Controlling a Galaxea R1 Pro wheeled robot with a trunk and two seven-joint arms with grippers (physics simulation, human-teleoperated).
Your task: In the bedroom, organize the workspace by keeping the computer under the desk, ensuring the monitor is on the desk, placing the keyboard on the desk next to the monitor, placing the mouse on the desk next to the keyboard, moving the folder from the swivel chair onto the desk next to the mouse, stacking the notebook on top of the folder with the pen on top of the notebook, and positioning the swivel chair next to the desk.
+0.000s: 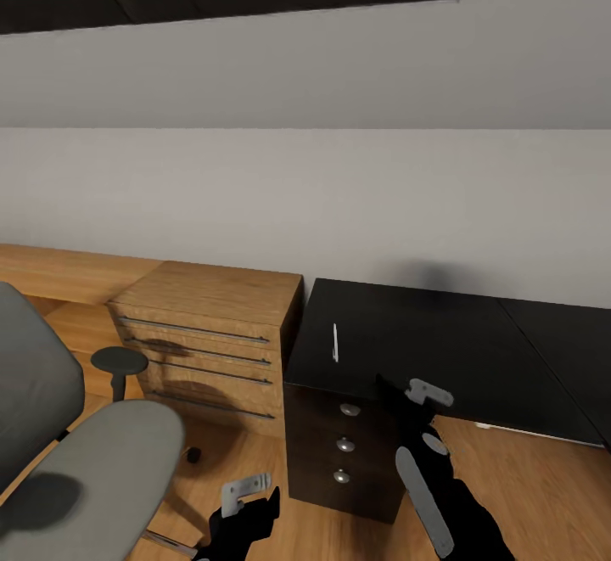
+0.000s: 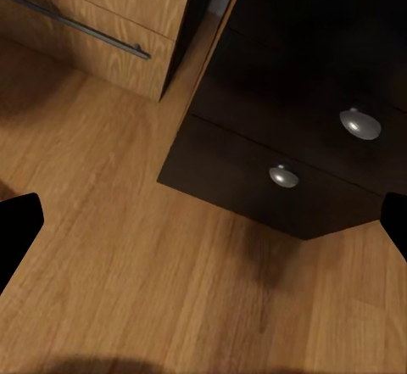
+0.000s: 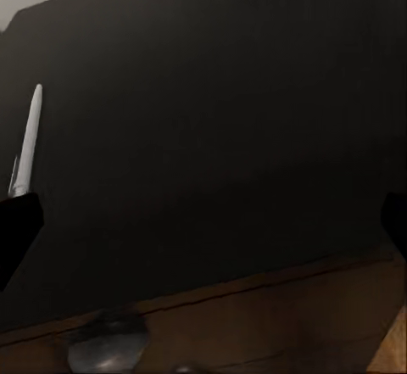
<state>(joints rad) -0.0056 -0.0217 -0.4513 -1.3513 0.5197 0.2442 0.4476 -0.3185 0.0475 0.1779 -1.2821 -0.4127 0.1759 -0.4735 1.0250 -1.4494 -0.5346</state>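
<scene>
Right end effector [image 1: 399, 391] hovers spread and empty at the bench's [image 1: 441, 349] front edge; reach toward the pen [image 1: 335, 343] lying near the left edge, and pinch across its shaft.

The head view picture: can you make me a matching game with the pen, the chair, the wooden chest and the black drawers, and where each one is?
Things:
1. pen
2. swivel chair
3. wooden chest
4. black drawers

Places:
A. under the desk top, with round silver knobs
B. lying on the black desk top
C. against the wall, just left of the desk
D. on the floor in front of the wooden chest

Pairs: 1-B, 2-D, 3-C, 4-A
</scene>
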